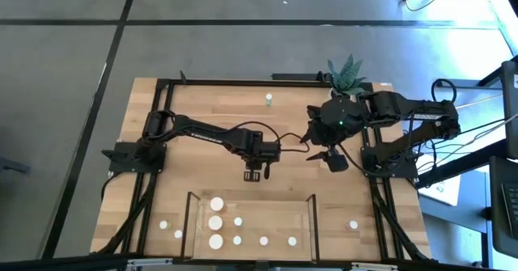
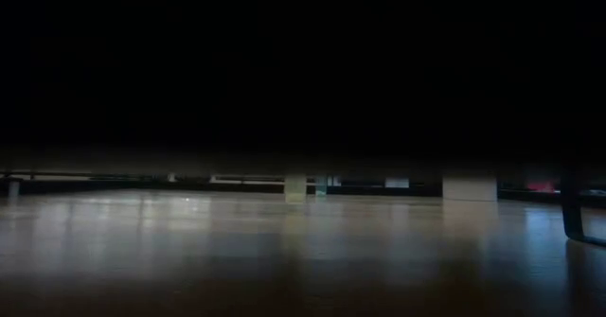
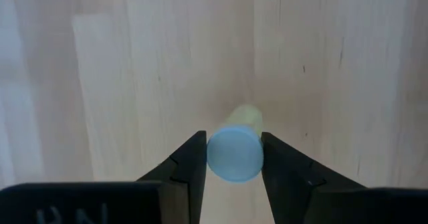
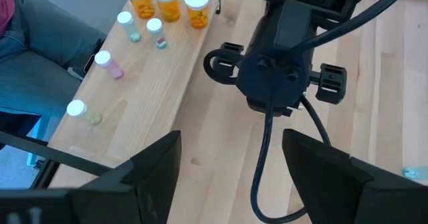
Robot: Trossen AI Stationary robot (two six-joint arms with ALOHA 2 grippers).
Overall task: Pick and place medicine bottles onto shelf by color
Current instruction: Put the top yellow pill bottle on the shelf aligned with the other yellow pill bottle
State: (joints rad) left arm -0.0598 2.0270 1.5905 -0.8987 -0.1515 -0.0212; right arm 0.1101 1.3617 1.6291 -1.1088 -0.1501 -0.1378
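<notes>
- High view: the left claw (image 1: 253, 174) hangs over the counter's (image 1: 202, 117) middle, just short of the shelf (image 1: 275, 218) at the near edge, where seven medicine bottles (image 1: 216, 221) stand. One bottle (image 1: 269, 100) waits near the far edge.
- Low view: mostly dark, nothing useful.
- Left wrist view: the claw is clamped on a pale yellowish bottle (image 3: 235, 150). I judge this the release step; next, open the claw and let go of it here.
- Right wrist view: the right claw (image 4: 231, 160) gapes wide, empty.

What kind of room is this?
Probably a robot lab: a wooden table on a grey taped floor, two fixed arms with cables, and small bottles on a shelf for practice.
</notes>
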